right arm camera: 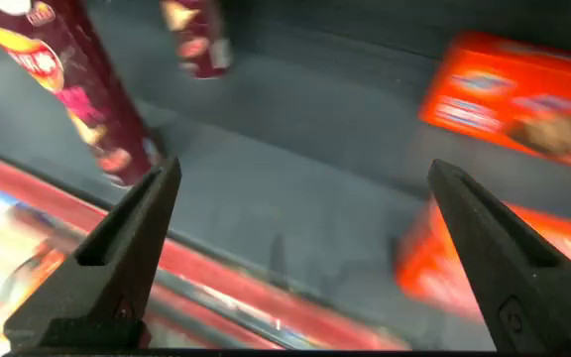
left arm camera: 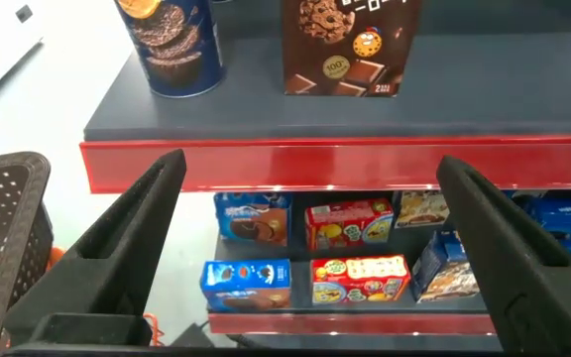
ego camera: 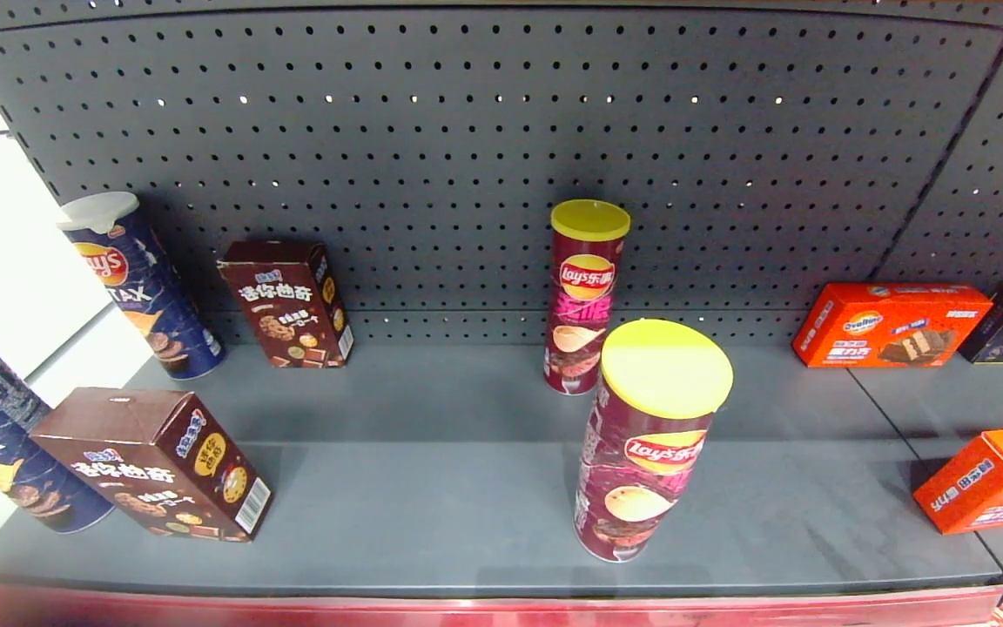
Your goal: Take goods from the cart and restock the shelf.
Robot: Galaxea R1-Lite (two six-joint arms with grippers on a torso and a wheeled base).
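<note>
Left fingers (left arm camera: 117, 248) released, empty, below shelf (left arm camera: 266, 119) lip. Cart basket (left arm camera: 8, 218) is just off one finger's outer side, so the left arm looks nearer. Right fingers (right arm camera: 117, 248) released, empty, facing upright chip can (right arm camera: 77, 79).

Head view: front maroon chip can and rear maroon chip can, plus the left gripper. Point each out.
front maroon chip can (ego camera: 636, 479), head view, middle of its side wall.
rear maroon chip can (ego camera: 582, 305), head view, middle of its side wall.
left gripper (left arm camera: 310, 162), left wrist view, midway between its open fingertips.
</note>
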